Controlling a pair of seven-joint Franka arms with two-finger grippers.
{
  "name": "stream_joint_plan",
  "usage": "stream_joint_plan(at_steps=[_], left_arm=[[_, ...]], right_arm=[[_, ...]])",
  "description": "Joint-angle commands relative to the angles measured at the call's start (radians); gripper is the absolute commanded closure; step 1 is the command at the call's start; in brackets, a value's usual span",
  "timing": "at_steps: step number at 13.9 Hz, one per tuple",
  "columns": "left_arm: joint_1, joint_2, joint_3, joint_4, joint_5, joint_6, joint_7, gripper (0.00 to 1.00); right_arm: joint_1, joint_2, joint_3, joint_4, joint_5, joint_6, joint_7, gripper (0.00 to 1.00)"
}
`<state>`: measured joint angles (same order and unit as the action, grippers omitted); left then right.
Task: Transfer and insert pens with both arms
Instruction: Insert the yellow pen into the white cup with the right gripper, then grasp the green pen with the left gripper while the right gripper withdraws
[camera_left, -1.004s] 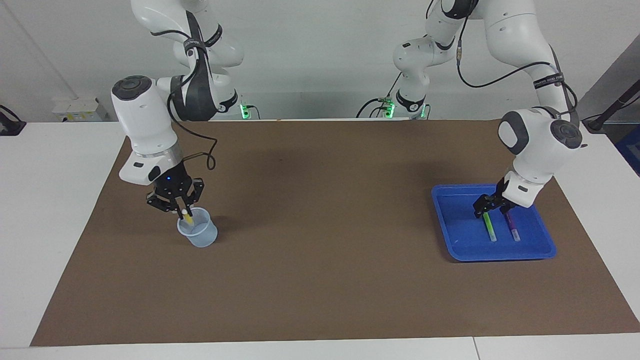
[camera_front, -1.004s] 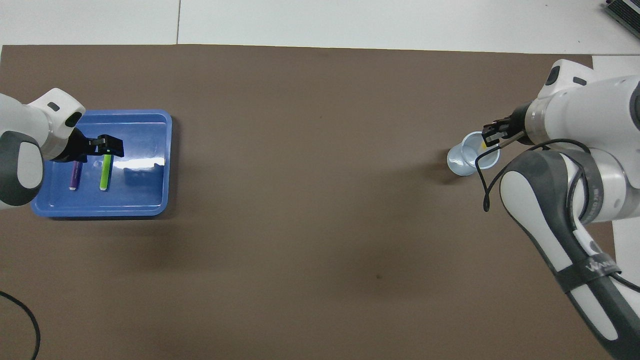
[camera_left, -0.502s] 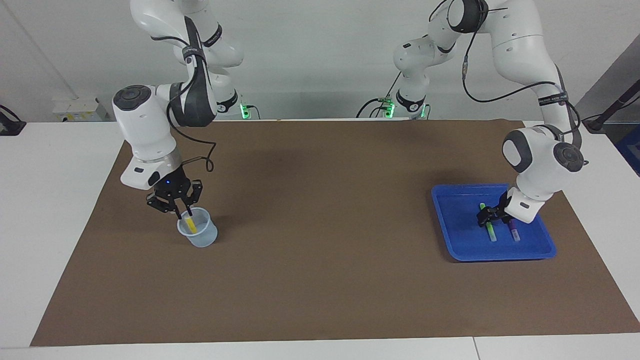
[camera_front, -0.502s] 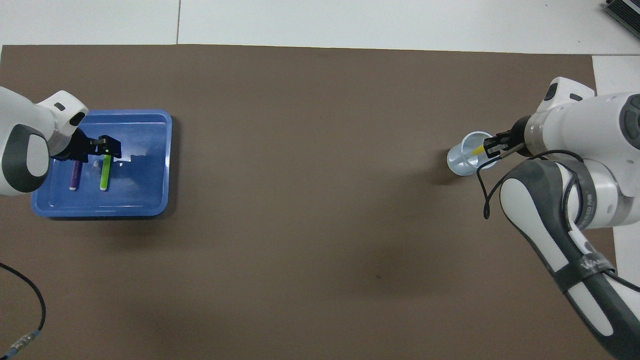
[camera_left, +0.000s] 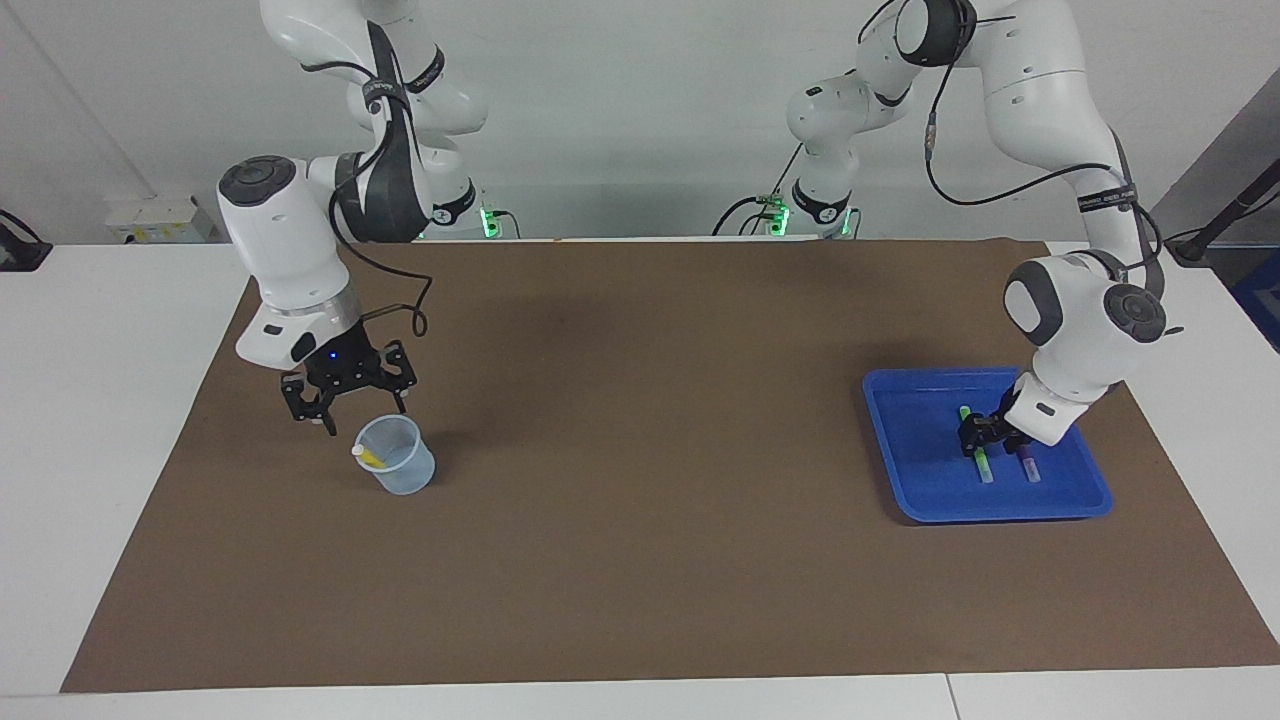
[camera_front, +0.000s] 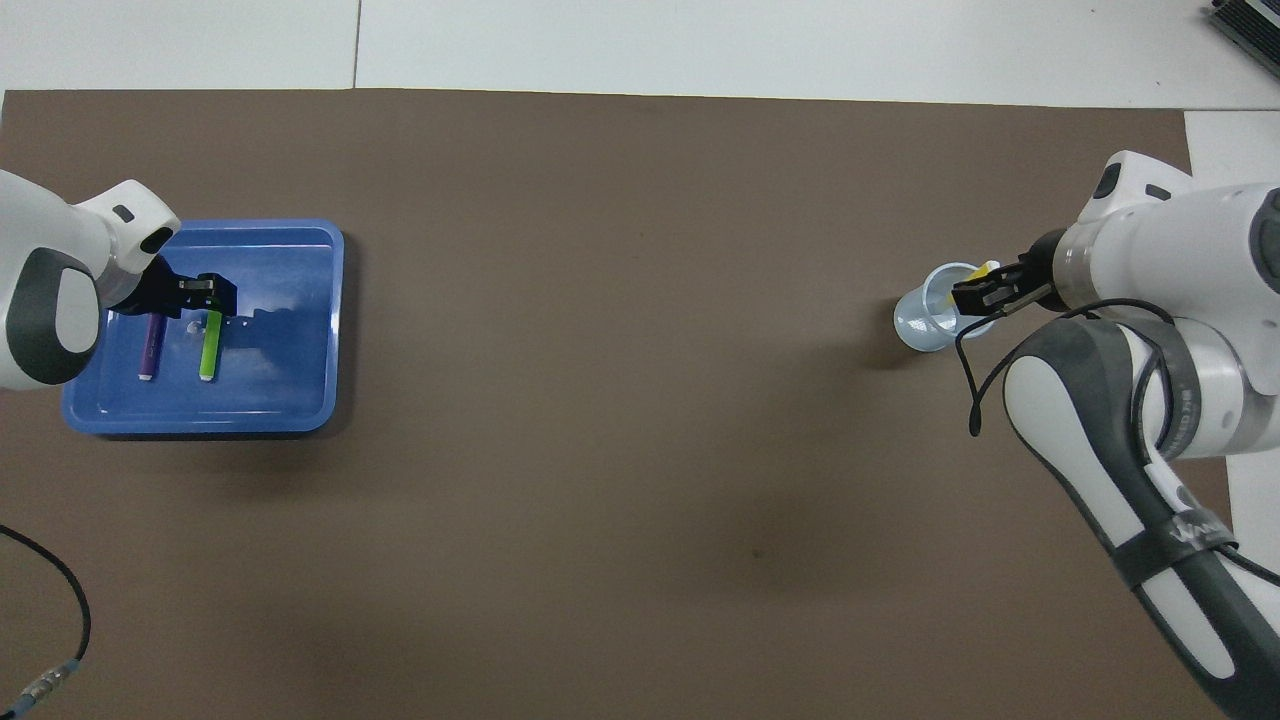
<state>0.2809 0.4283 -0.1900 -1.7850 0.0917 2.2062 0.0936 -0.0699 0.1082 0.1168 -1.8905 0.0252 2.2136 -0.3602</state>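
My right pincer (camera_left: 347, 411) hangs spread wide, holding nothing, just above the clear cup (camera_left: 396, 455); the yellow pen (camera_left: 368, 456) leans inside it. My left pincer (camera_left: 979, 436) is down in the blue tray (camera_left: 905, 455) around the green pen (camera_left: 980, 458), grip unclear. The purple pen (camera_left: 1028, 467) lies just beside.

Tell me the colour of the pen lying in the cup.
Yellow pen with a whitish end, best seen in the facing view.
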Motion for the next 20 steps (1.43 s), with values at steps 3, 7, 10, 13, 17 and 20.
stream_joint_plan(at_steps=[3,7,10,13,17,20], left_arm=[[0.009,0.01,-0.005,-0.028,0.011,0.033,0.015,0.29],[0.007,0.009,-0.003,-0.037,0.011,0.035,0.015,0.47],[0.011,0.004,-0.003,-0.066,0.011,0.056,0.015,0.58],[0.009,0.003,-0.005,-0.06,0.011,0.043,0.014,1.0],[0.004,0.004,-0.005,-0.014,-0.024,-0.035,0.008,1.0],[0.014,0.004,-0.005,-0.002,-0.047,-0.056,0.012,1.0]], right_arm=[[-0.004,-0.044,0.014,0.05,0.162,-0.086,0.049,0.0],[0.033,-0.058,0.024,0.093,0.225,-0.155,0.222,0.0],[0.067,-0.062,0.037,0.097,0.346,-0.153,0.377,0.0],[0.078,-0.064,0.037,0.097,0.416,-0.152,0.467,0.0],[0.117,-0.068,0.043,0.097,0.466,-0.14,0.634,0.0],[0.148,-0.071,0.043,0.097,0.524,-0.135,0.743,0.0]])
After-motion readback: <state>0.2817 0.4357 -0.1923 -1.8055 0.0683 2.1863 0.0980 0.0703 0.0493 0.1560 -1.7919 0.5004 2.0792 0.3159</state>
